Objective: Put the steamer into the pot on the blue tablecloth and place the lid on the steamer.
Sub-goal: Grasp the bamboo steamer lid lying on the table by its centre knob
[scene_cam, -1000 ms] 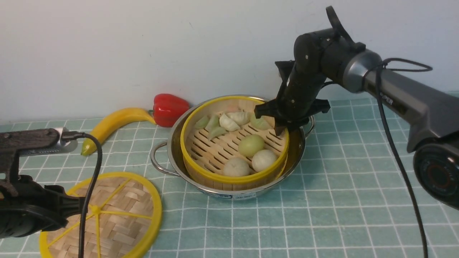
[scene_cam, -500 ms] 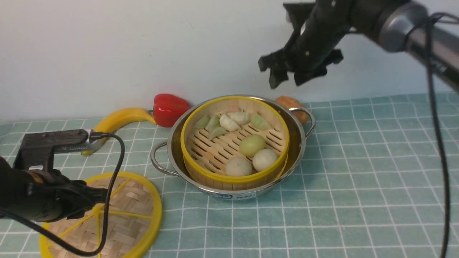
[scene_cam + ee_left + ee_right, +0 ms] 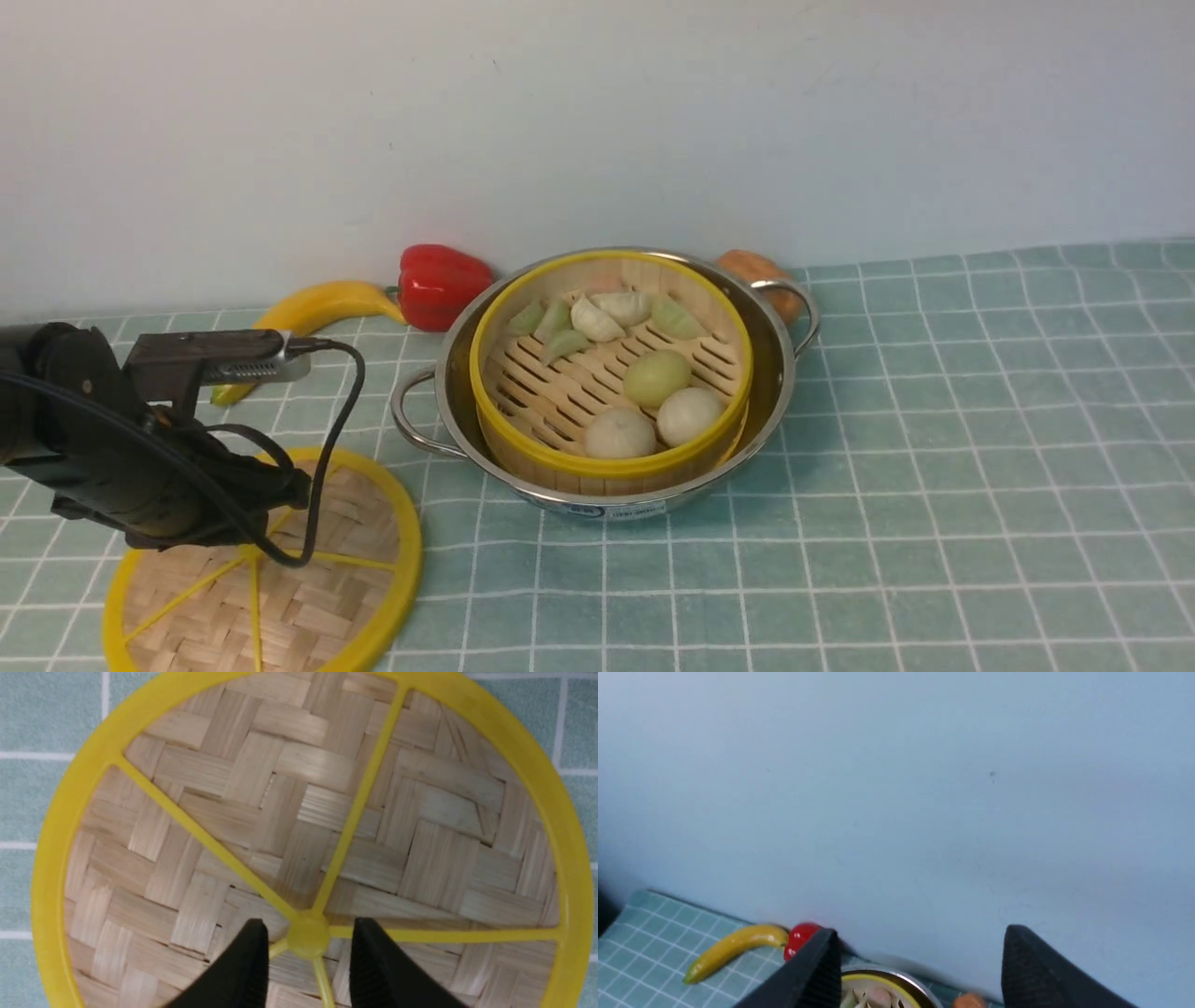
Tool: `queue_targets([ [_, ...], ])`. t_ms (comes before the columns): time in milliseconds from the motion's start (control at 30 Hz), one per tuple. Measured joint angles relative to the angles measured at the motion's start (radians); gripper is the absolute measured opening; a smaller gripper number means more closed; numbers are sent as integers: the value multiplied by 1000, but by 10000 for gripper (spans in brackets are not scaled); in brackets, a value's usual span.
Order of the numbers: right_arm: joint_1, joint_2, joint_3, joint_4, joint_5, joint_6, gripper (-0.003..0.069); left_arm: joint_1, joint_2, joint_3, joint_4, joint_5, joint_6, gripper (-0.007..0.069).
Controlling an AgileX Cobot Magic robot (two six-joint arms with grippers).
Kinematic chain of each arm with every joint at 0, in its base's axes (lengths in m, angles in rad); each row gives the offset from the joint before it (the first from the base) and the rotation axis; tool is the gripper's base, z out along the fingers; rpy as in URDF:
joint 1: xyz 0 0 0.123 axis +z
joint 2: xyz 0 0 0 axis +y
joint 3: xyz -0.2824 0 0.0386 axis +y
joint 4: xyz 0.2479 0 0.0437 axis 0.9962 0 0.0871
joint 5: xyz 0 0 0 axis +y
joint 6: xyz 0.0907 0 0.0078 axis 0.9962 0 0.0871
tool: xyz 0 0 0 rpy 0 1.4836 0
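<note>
The left gripper (image 3: 308,926) hangs low over the lid (image 3: 299,812), its two black fingers (image 3: 252,961) partly apart and standing one on each side of the yellow centre knob (image 3: 307,941). A sliver of gap shows between each finger and the knob, so it has hold of nothing yet. Directly beneath the left gripper, the lid lies flat on the blue tablecloth (image 3: 934,467) that covers the tabletop.

Off to the left gripper's right and a little farther from the robot stands the pot (image 3: 455,373), with the steamer (image 3: 560,392) seated inside it, rim level, dumplings and buns in place and uncovered. The right gripper (image 3: 920,931) is out of the front view; its wrist camera shows the fingers spread wide on nothing, raised above the pot's far edge and facing the wall.

The first half of the task looks done: the steamer is in the pot. What remains is the lid: closing on the knob, lifting, carrying it across to the pot and setting it down square on the steamer's yellow rim.
</note>
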Motion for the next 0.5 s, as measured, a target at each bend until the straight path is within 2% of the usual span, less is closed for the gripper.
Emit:
queue_targets([
  [233,0,-103,9,0,1,-10,456,0,64,-4,0,12,0,239],
  [300,0,-114,21,-3,0,-15,453,0,73,-5,0,14,0,218],
  [400,0,-146,89,-35,0,-25,438,0,71,-48,12,76,0,106],
  [500,0,-170,155,-73,1,-26,424,0,53,-111,57,156,0,106],
])
